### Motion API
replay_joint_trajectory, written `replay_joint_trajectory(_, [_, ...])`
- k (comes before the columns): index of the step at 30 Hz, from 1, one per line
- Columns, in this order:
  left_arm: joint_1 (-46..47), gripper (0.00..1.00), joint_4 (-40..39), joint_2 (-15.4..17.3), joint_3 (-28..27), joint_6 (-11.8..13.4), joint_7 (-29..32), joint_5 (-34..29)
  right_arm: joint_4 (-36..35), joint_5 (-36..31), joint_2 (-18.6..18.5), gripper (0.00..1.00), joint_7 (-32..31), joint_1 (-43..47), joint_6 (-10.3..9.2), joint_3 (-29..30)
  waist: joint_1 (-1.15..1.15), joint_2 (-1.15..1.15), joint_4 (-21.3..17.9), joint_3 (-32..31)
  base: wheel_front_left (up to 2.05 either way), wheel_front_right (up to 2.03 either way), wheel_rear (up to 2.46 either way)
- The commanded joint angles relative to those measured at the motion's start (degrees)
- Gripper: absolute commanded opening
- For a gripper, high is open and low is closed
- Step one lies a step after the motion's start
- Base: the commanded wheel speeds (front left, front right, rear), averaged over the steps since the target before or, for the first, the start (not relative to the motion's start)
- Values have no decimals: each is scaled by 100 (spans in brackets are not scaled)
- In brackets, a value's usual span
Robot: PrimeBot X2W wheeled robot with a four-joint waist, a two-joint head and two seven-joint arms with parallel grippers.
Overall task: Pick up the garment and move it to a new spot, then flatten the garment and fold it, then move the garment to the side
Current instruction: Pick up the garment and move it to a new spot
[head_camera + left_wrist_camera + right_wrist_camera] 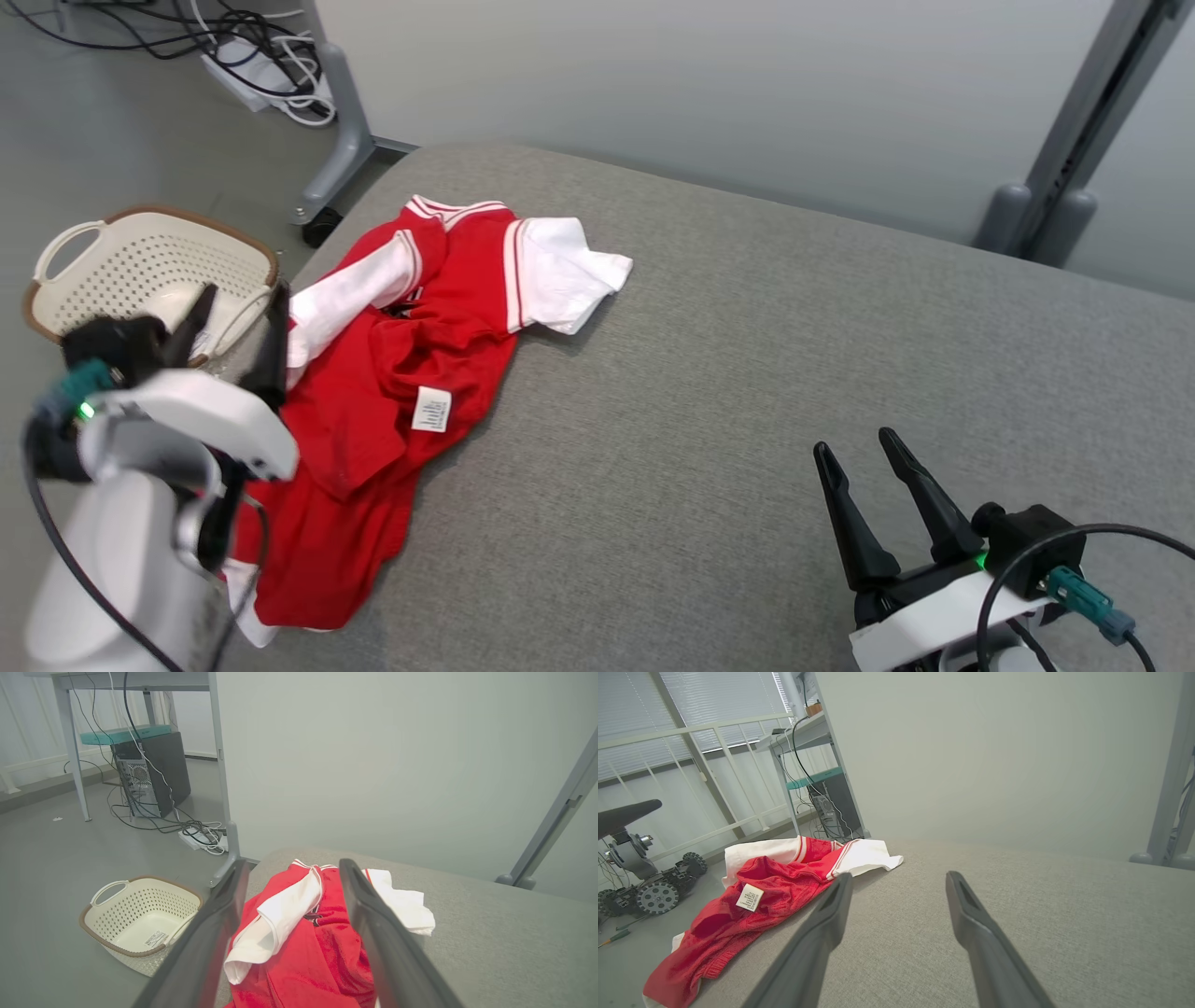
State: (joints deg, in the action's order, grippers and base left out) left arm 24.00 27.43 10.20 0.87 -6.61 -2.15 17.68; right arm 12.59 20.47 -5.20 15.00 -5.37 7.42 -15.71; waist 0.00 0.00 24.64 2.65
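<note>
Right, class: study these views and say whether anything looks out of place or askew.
Yes. The red and white garment lies crumpled at the left edge of the grey padded surface, one end drooping over the side. Its white label faces up, so it may be inside out.

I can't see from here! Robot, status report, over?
Left gripper open, empty, by the garment. Right gripper open, empty, apart. Garment crumpled. Basket on floor, not blocking.
</note>
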Motion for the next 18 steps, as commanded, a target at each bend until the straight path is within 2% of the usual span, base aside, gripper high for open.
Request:
replay_joint_trajectory(1, [172, 100, 55, 91, -22, -31, 128, 77, 6, -33, -10, 100, 29, -69, 13, 1, 0, 0, -152, 94, 0, 0, 0])
replay_joint_trajectory(7, [1071, 100, 562, 754, -25, -80, 950, 525, 17, -53, -4, 100, 29, -267, 13, -74, 0, 0, -580, 333, 0, 0, 0])
replay_joint_trajectory(14, [1730, 100, 1399, 1223, 209, -90, 2197, 1549, 26, -71, 6, 100, 29, -462, 13, -61, 0, 0, -1037, 632, 0, 0, 0])
replay_joint_trajectory(18, [1922, 100, 1814, 1468, 455, -91, 2714, 1881, 42, -59, -5, 100, 29, -568, 13, -138, 0, 0, -1202, 738, 0, 0, 0])
